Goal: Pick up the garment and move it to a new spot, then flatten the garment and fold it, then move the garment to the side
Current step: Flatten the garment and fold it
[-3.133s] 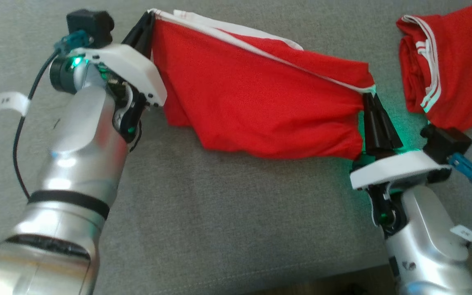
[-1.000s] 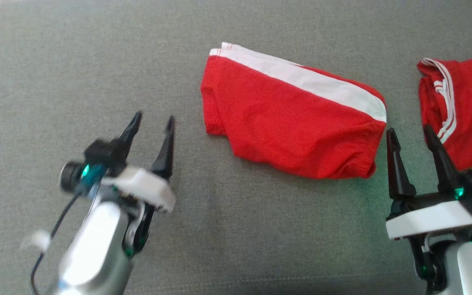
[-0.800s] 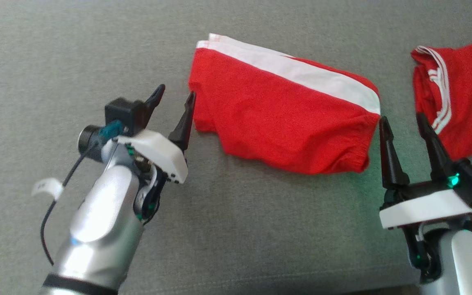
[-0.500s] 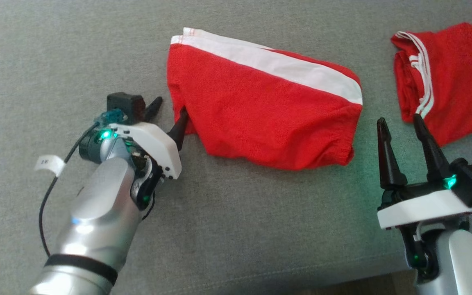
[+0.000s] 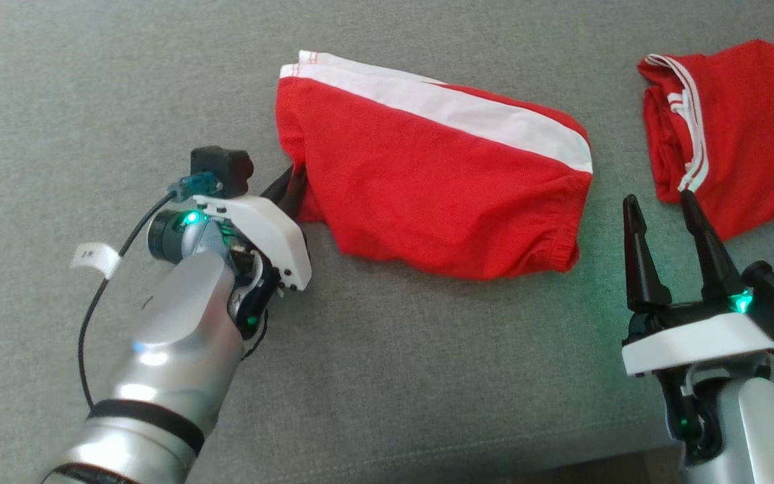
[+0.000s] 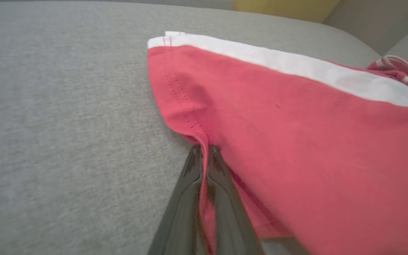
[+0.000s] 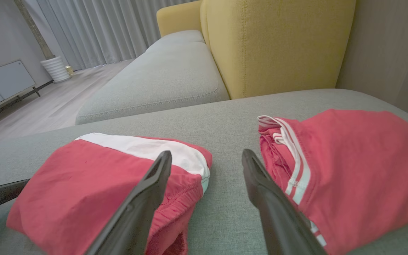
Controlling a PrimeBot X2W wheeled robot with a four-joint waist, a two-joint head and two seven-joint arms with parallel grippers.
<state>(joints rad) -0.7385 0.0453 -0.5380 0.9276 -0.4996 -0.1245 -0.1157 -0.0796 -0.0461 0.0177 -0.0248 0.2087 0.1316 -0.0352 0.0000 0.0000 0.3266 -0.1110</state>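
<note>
On cushion (image 5: 387, 376): folded red garment (image 5: 441, 195) w/ white stripe (image 5: 467, 111), left hand (image 5: 295, 180) pinching edge, right hand (image 5: 657, 197) wide.

Left forearm (image 5: 172, 349) enters the head view from 7 o'clock, silver shell angled toward 1 o'clock. Left gripper (image 5: 291, 188): fingers pressed together, pinching the garment (image 5: 441, 195) at its edge. Right gripper (image 5: 657, 199) sits at 4 o'clock, fingers spread wide, pointing toward 12, wrist upright above the bottom edge.
</note>
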